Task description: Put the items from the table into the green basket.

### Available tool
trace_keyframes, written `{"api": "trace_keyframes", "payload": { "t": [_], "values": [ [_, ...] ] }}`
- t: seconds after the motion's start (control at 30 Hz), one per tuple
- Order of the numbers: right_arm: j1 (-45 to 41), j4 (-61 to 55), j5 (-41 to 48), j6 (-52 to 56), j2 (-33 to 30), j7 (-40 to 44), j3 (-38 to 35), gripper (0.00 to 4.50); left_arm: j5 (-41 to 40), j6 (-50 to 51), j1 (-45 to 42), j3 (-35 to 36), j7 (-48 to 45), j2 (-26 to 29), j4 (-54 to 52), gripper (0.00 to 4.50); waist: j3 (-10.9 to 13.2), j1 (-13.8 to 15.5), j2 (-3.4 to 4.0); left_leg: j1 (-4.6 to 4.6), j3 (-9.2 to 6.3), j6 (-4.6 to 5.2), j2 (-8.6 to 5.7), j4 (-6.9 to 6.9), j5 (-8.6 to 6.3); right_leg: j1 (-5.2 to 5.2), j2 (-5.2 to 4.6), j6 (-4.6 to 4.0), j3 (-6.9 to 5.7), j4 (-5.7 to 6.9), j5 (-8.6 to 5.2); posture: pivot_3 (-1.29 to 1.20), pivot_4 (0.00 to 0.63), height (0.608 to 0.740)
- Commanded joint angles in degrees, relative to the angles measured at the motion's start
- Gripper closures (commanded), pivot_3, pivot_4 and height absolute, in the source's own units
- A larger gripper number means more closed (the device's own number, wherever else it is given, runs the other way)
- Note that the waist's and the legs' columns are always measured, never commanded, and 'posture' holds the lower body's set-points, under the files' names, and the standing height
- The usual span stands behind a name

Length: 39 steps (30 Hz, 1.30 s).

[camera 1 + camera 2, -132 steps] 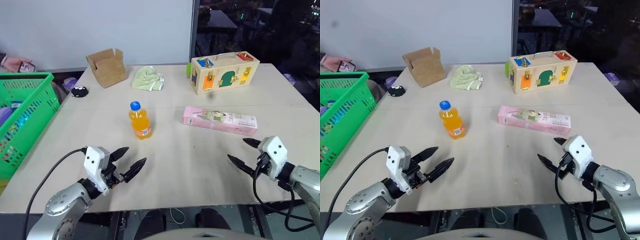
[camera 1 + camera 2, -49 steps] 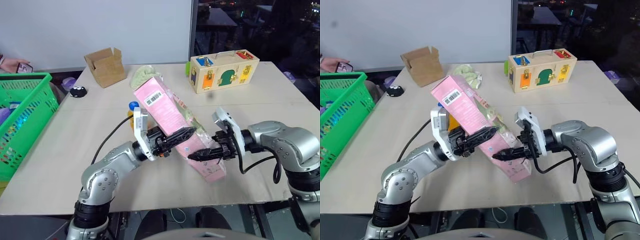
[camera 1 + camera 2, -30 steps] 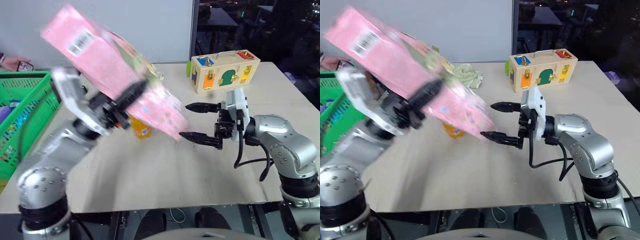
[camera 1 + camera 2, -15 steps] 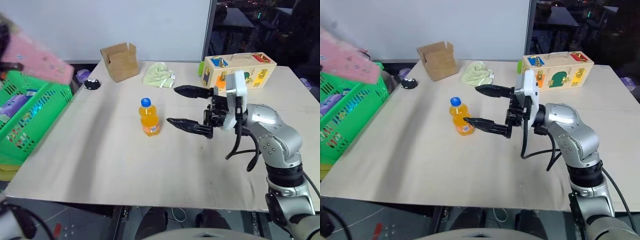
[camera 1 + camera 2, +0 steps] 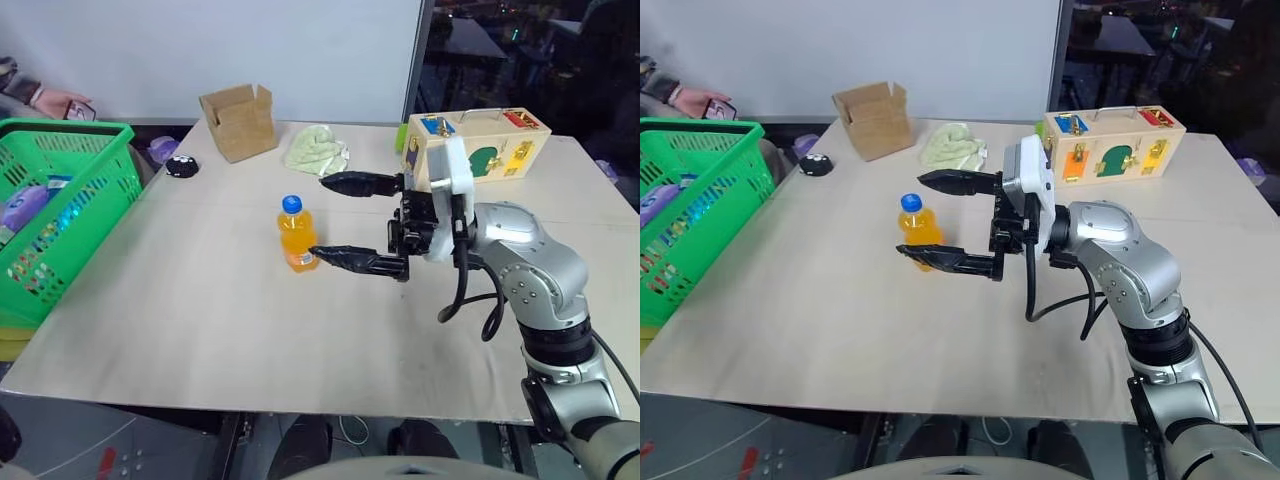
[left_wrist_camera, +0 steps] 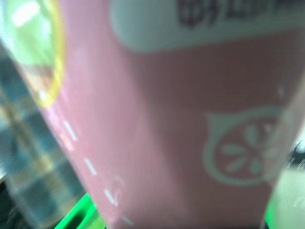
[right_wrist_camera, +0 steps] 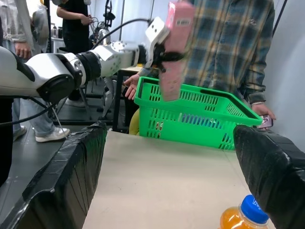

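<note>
**Carton carried to the basket, bottle left on the table**

While the left gripper [image 7: 167, 55] stayed clenched on the pink carton [image 7: 174, 47], it had swung the carton off the table [image 5: 200, 300] and out of the head views; the right wrist view showed it upright above the green basket [image 7: 195, 117], in the upper middle of the frame. The right gripper [image 5: 350, 222] hung released, jaws wide, just right of the orange bottle [image 5: 296, 235] at frame centre and not touching it. By my judgement the carton only needed dropping, and the bottle came next. The left wrist view gave a blurred close pink surface, so the fingers' hold could not be made out there. The basket was cut off at the left edge of the head views, its contents unclear.
</note>
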Motion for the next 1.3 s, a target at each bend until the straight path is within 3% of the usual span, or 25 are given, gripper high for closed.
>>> {"api": "trace_keyframes", "payload": {
  "t": [0.03, 0.3, 0.33, 0.53, 0.67, 0.77, 1.0, 1.2, 1.3],
  "values": [
    [-1.33, -1.89, 1.95, -0.21, -0.15, -0.46, -1.20, 0.00, 2.56, -4.95, -3.02, 0.08, 3.43, 4.07, 6.46, 4.21, -0.04, -0.21, -0.07, 0.00, 0.00, 0.00, 0.01, 0.00, 0.00, 0.00, 0.00, 0.00, -0.01, 0.01, 0.00, 0.11, 0.000, 0.740],
    [-0.39, -2.65, 1.88, -0.47, -0.75, -0.75, -0.57, 0.00, 4.03, -6.32, -3.91, -1.35, 3.20, 2.79, 15.46, 4.21, -0.15, -0.35, -0.23, 0.01, -0.02, 0.00, 0.04, 0.03, 0.00, 0.00, 0.00, 0.02, -0.09, 0.08, 0.00, 0.10, 0.000, 0.740],
    [-0.33, -2.65, 1.95, -0.54, -0.80, -0.67, -0.57, 0.00, 4.17, -6.72, -3.41, -1.49, 3.01, 2.76, 15.77, 3.18, -0.14, -0.52, -0.23, 0.01, -0.01, -0.01, 0.04, 0.04, 0.00, 0.00, -0.01, 0.02, -0.09, 0.08, 0.00, 0.10, 0.000, 0.740],
    [-0.20, -2.57, 2.34, -1.26, -0.61, -0.54, -0.80, 0.00, 1.47, -7.48, -2.09, 1.09, 2.16, 2.05, 15.57, 0.42, -0.15, -1.32, -0.23, 0.03, 0.01, -0.01, 0.04, 0.03, 0.00, -0.02, -0.06, 0.01, -0.13, 0.14, 0.01, 0.10, 0.000, 0.740],
    [0.18, -2.11, 1.96, -1.96, -0.66, -0.29, -0.58, 0.00, -3.53, -8.16, 0.71, 5.54, -2.84, -0.68, 9.05, 0.42, -0.15, -1.51, -0.23, 0.03, -0.03, -0.01, 0.05, 0.04, 0.00, -0.02, -0.08, 0.00, -0.18, 0.17, 0.01, 0.12, 0.000, 0.740],
    [0.06, -1.46, 1.82, -2.35, -0.87, 0.04, -0.61, 0.00, -7.79, -5.95, 3.89, 9.37, -3.66, -4.05, -2.28, 0.42, -0.19, -1.42, -0.30, 0.02, -0.06, -0.01, 0.05, 0.05, 0.00, -0.02, -0.12, -0.01, -0.20, 0.18, 0.02, 0.13, 0.000, 0.740],
    [1.26, -1.49, 1.03, -2.04, -4.15, 0.17, -1.94, 0.00, -25.96, 18.47, 22.48, 9.82, -11.41, -17.03, -48.82, 0.42, -0.18, -1.35, -0.17, 0.06, 0.11, -0.02, 0.00, 0.05, 0.00, 0.06, -0.45, -0.03, -0.10, 0.18, 0.03, 0.12, 0.000, 0.740],
    [5.96, -3.77, 0.72, -1.26, -8.60, -1.29, -3.82, 0.00, -35.97, 32.89, 39.46, 14.35, -21.22, -19.30, -62.40, 0.42, -0.16, -2.66, -0.14, 0.17, 0.26, -0.01, 0.06, 0.02, -0.01, 0.03, -0.31, -0.06, -0.02, 0.19, 0.01, 0.09, 0.000, 0.740],
    [8.03, -4.16, -0.18, -1.83, -10.67, -1.70, -4.15, 0.00, -33.08, 33.52, 43.20, 11.38, -22.11, -19.41, -68.10, 0.42, -0.10, -2.57, -0.04, 0.18, 0.23, -0.01, 0.08, 0.02, -0.01, 0.04, -0.28, -0.24, -0.06, 0.19, -0.11, 0.09, 0.000, 0.740]
  ]
}}
